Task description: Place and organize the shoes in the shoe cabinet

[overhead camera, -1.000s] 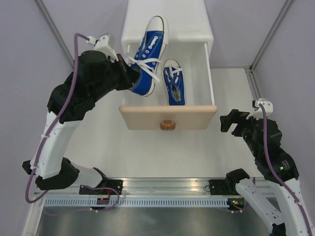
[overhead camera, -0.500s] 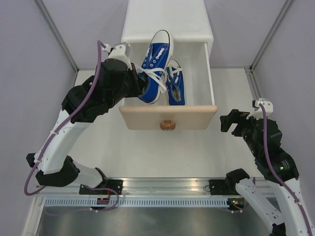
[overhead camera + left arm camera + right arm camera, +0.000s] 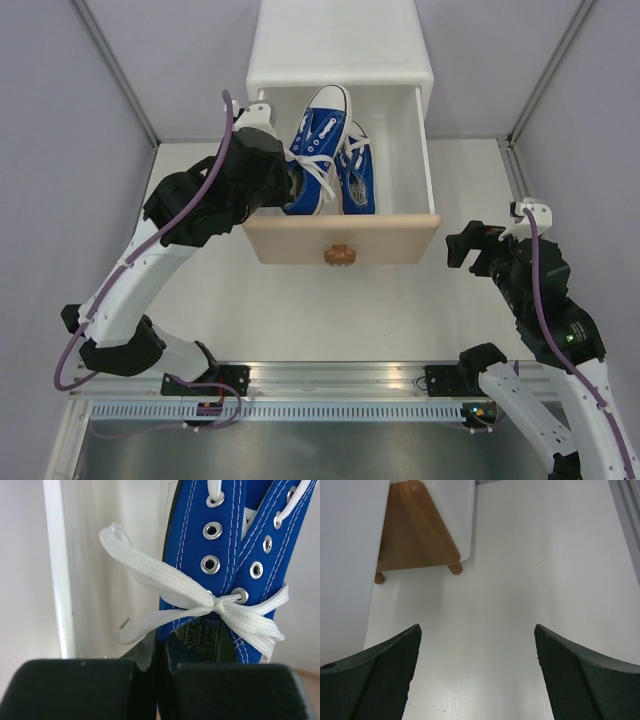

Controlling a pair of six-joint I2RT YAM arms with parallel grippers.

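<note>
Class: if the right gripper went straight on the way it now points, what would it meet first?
The right gripper would probably meet bare table first, beside a foot of the shoe cabinet; depth unclear.

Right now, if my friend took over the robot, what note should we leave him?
Left claw: shut on a blue shoe, over the open drawer.
Right claw: open, empty, over the table beside the cabinet.
Done: other blue shoe lies in the drawer, right side.
To do: set the held shoe next to it; green shoes are not in view; shut the drawer.
</note>
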